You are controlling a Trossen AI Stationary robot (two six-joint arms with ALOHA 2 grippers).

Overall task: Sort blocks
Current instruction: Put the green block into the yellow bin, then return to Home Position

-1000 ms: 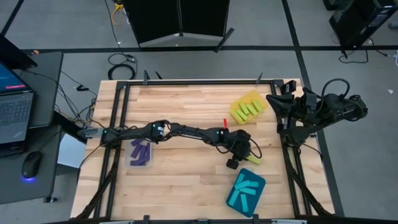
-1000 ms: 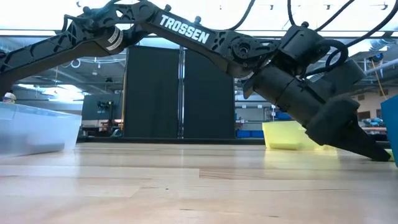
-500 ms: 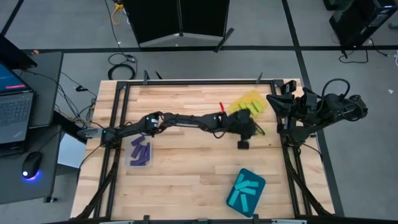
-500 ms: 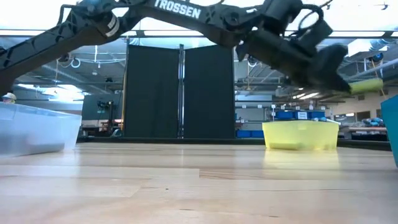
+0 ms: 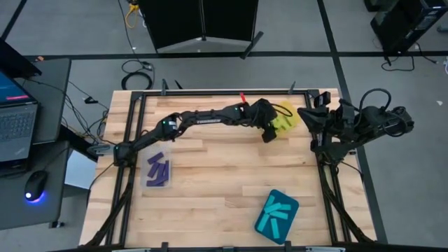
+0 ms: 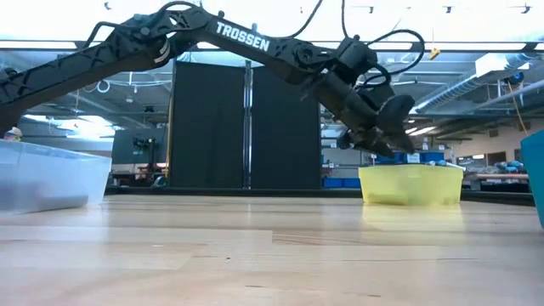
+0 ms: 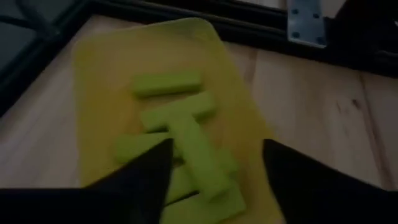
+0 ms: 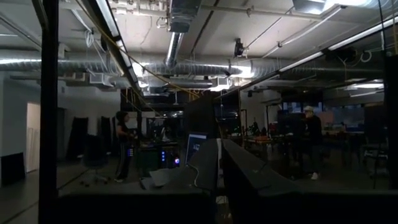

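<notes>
My left gripper (image 5: 269, 131) is stretched out to the yellow tray (image 5: 288, 112) at the table's far right and hangs above it (image 6: 387, 136). It is open (image 7: 216, 146). Its fingers stand on either side of a heap of several yellow-green blocks (image 7: 199, 152) lying in the tray (image 7: 99, 93), and they touch none of them. The top block lies across the others. Purple blocks (image 5: 158, 170) lie in a clear tray on the table's left. Cyan blocks (image 5: 276, 213) lie in a teal tray. My right arm (image 5: 350, 126) waits folded at the table's right edge.
The teal tray (image 5: 259, 225) sits at the near right and the clear tray (image 6: 42, 174) at the left. Black frame rails (image 5: 224, 92) run along the table's edges, close behind the yellow tray (image 6: 412, 185). Bare wood (image 5: 210, 182) lies in the middle. People stand in the room beyond.
My left gripper has risen from the table near the teal tray with a yellow-green block at its fingertips. It has swung toward the far edge to above the yellow tray. In the low view the block no longer shows at its fingertips.
</notes>
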